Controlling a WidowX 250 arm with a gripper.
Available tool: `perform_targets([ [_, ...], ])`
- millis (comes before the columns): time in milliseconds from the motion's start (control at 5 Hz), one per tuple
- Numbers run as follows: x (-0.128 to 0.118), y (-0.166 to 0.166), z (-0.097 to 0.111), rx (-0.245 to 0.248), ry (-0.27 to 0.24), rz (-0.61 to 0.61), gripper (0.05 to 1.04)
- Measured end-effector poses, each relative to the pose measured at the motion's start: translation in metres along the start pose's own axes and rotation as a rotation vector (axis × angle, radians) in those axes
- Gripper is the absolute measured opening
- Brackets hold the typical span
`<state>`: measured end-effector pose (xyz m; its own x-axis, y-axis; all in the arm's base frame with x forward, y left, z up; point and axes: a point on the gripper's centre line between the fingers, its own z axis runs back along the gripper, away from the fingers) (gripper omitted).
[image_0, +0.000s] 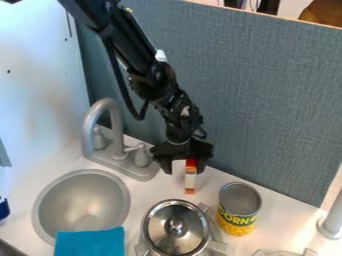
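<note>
Tool (185, 159): black, two-finger, at the end of the black arm (141, 60), which slants down from the upper left in front of the blue-grey fabric partition (260, 95). The tool hangs low at the back of the white surface (27, 205), just to the right of the faucet (110, 135). Grip state: I cannot tell whether it is clenched or released.

Item at tool: a narrow upright piece (190, 182), banded red, white and orange, directly under the tool, upper end up against it. From here I cannot tell if it is grasped or only standing there. A white patch shows beside its upper part.

Nearby, right and toward me: corn can (236, 220), upright, grey top end facing up, yellow and green label with kernels pictured low on the side.

Left of the can, nearer to me than the banded piece: silver pot lid (175, 228), round, central knob, set level over a metal pot; grey supports jut out around its base.

Left side: round grey sink basin (83, 200) in front of the faucet, which has a curved spout and a knob handle on each side. Blue cloth (90, 242) at the basin's near edge, overlapping the rim.

Far right: grey upright post (332, 220) on a round foot. Far left edge: dark blue object (3, 208), partly cut off, identity unclear.
</note>
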<state>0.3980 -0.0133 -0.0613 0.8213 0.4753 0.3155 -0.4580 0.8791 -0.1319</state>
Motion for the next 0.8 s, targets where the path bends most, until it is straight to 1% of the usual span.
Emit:
perform_targets([
  [200,0.000,0.000,0.002,0.000,-0.004,0.013,0.999],
  [400,0.008,-0.007,0.025,-0.050,-0.046,0.029,0.999],
  [600,0.018,-0.015,0.059,-0.126,-0.126,0.044,0.999],
  [800,0.019,-0.025,0.092,-0.195,-0.184,0.029,0.999],
])
